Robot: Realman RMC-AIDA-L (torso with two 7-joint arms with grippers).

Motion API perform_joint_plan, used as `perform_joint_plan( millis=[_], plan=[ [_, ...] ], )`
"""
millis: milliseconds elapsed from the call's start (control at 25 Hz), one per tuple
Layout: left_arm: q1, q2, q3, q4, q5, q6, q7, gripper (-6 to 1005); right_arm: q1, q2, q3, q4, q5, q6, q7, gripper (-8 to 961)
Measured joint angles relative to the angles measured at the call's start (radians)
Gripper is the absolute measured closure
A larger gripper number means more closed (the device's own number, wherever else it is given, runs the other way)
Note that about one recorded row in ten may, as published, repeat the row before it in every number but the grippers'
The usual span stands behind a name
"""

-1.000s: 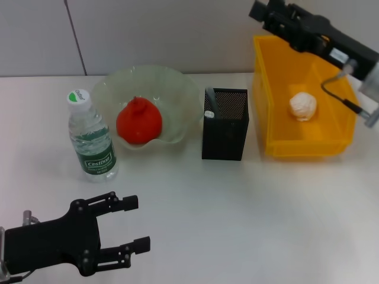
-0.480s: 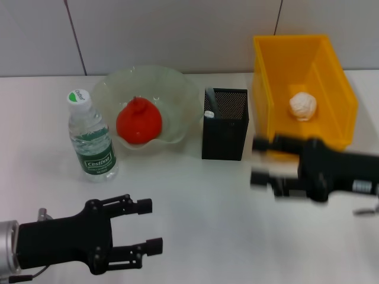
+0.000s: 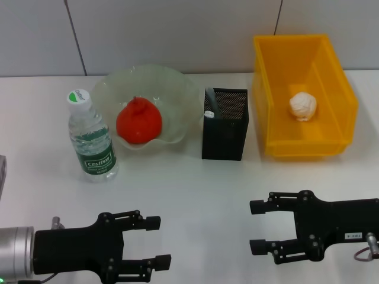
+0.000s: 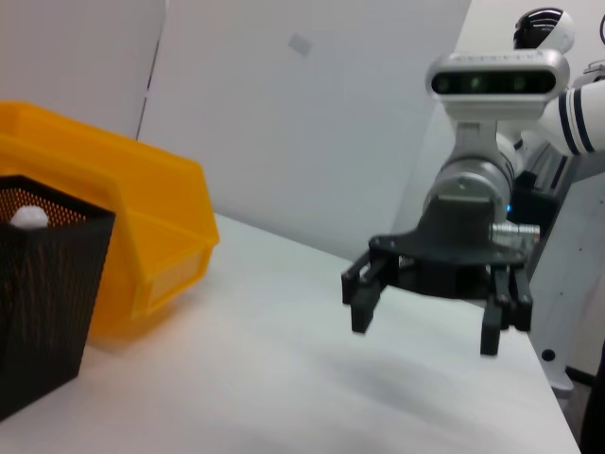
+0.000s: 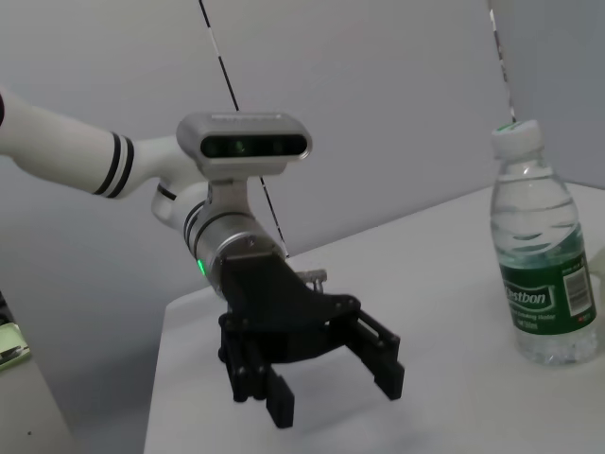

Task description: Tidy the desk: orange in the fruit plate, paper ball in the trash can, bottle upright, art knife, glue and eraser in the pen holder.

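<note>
Right gripper (image 3: 256, 226) dropped low, open, empty; paper ball (image 3: 302, 106) in trash can (image 3: 267, 127).

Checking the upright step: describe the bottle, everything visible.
The bottle is small, clear plastic, with a green label and a white-and-green cap. It looks filled with water. It stands upright on the white table, beside the fruit plate on the robot's left side; whether the two touch cannot be told. The right wrist view confirms it upright. Neither tool touches it.
</note>
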Motion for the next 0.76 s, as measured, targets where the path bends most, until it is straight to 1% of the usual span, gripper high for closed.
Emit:
perform_joint_plan(
  millis=[40, 280, 760],
  plan=[
    [-0.006, 0.000, -0.004, 0.001, -0.004, 0.008, 0.000, 214, -0.003, 0.004, 0.001, 0.000, -0.001, 0.003, -0.009, 166],
    [-0.009, 0.001, 0.000, 0.007, 0.000, 0.014, 0.005, 214, -0.004, 0.009, -0.001, 0.007, -0.003, 0.026, -0.012, 166],
    [-0.010, 0.013, 0.001, 0.017, 0.002, 0.030, 0.000, 214, 0.005, 0.014, 0.009, 0.004, -0.004, 0.029, -0.012, 166]
  ],
)
